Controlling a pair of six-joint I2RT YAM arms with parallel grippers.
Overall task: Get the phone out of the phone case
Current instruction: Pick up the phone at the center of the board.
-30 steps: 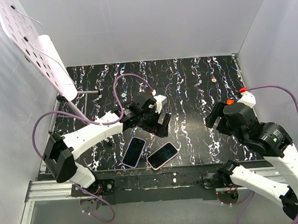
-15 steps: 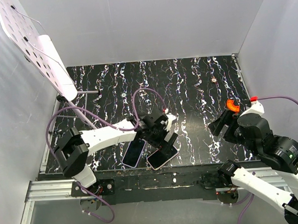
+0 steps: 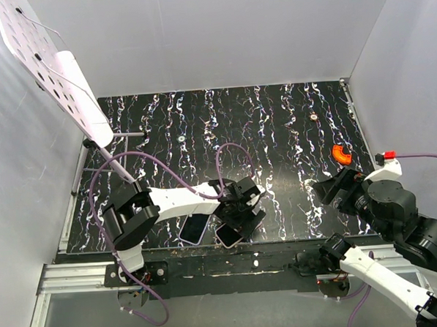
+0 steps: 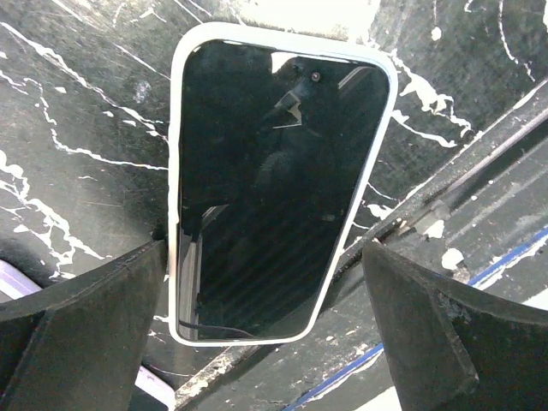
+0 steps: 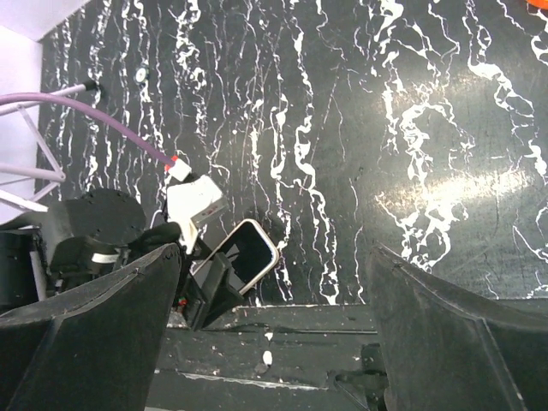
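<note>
**Cased phone flat at table's near edge, left gripper straddling it**

I record the phone [image 4: 278,184] lying screen up on the table [image 3: 275,131]. It sits inside its case [image 4: 174,154], whose pale rim shows unbroken all round the glass. In the overhead view it is at the table's 6 o'clock, mostly hidden under the left gripper [image 3: 239,210]. Its lower corner reaches the table's near edge.

In the left wrist view the left gripper [image 4: 265,274] is spread wide. One finger [image 4: 81,295] is at the phone's 8 o'clock and the other at its 4 o'clock. I cannot tell whether either finger touches the case.

A second, lavender-rimmed device [image 3: 195,228] lies just beside the phone at its 9 o'clock.

The right gripper [image 3: 337,189] is well apart at the phone's 3 o'clock, above the table. Its own camera shows it spread wide [image 5: 274,317] and holding nothing. An orange piece [image 3: 342,154] lies at its 12 o'clock. A perforated panel [image 3: 45,63] leans at the table's 10 o'clock.
</note>
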